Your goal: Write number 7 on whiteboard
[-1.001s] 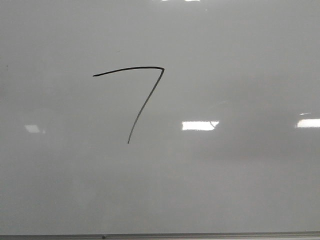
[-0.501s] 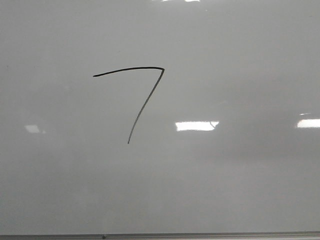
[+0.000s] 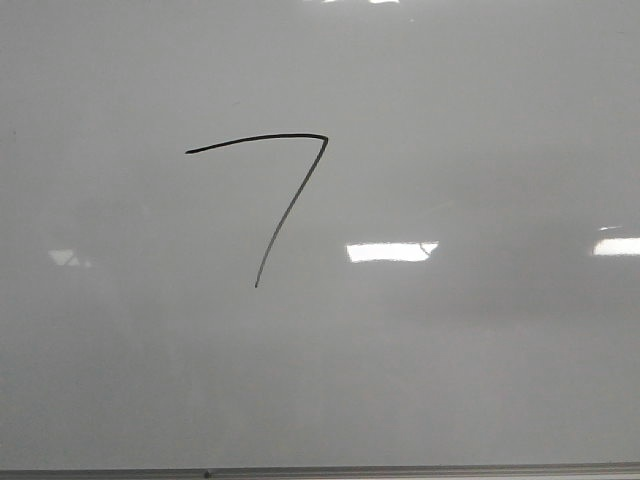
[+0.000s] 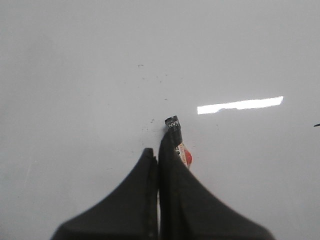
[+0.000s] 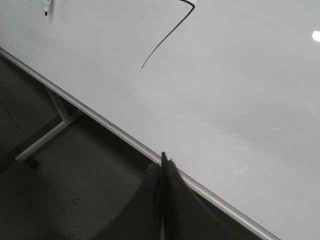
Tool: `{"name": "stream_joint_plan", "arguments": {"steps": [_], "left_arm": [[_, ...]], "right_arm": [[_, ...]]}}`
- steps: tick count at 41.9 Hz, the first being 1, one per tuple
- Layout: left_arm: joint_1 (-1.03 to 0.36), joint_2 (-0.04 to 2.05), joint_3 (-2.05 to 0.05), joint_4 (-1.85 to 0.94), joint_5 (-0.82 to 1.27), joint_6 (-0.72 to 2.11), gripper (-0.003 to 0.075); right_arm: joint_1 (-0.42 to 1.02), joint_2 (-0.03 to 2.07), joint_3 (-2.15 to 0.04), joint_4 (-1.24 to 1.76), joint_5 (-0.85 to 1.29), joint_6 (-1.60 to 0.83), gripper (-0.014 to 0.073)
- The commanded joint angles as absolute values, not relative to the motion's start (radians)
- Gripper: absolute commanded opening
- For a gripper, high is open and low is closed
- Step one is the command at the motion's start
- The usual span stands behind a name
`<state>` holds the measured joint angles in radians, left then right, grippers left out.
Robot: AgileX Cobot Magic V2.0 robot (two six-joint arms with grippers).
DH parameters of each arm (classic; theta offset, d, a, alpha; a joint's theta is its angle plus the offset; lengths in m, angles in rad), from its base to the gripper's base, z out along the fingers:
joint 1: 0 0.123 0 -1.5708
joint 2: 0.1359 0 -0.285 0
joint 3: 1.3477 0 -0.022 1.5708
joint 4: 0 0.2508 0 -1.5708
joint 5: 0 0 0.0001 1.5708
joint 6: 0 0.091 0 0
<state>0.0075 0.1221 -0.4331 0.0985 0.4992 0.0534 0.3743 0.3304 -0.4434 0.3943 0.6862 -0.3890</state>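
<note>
The number 7 [image 3: 262, 138] is a thin black figure on the whiteboard [image 3: 480, 120], left of centre in the front view. Its slanted stroke [image 5: 165, 41] also shows in the right wrist view. No gripper appears in the front view. My left gripper [image 4: 159, 156] is shut on a black marker [image 4: 172, 122] with a red and white label, its end pointing at the bare board [image 4: 75, 75]. My right gripper [image 5: 163, 167] is shut and holds nothing, in front of the board's grey bottom frame [image 5: 120, 132].
Bright rectangular light reflections [image 3: 390, 252] lie on the board. Below the frame are a dark floor [image 5: 75, 200] and a white stand leg [image 5: 45, 137]. A marker tip [image 5: 46, 7] shows far along the board in the right wrist view.
The 7 has not changed. The central light reflection in the front view has stretched a little to the left.
</note>
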Motion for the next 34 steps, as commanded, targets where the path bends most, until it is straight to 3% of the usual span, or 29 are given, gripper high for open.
{"name": "stream_joint_plan", "arguments": {"steps": [1, 17, 24, 34], "left_arm": [[0.01, 0.133, -0.46, 0.097, 0.424, 0.044, -0.002], [0.01, 0.112, -0.416, 0.081, 0.353, 0.044, -0.002], [0.01, 0.03, -0.255, 0.059, 0.172, 0.044, -0.002], [0.01, -0.019, -0.051, 0.0, 0.074, 0.044, -0.002]], "right_arm": [[0.368, 0.337, -0.471, 0.409, 0.62, -0.392, -0.006], [0.368, 0.337, -0.471, 0.409, 0.62, -0.392, -0.006], [0.368, 0.337, -0.471, 0.409, 0.62, -0.392, -0.006], [0.368, 0.337, -0.471, 0.409, 0.621, -0.392, -0.006]]}}
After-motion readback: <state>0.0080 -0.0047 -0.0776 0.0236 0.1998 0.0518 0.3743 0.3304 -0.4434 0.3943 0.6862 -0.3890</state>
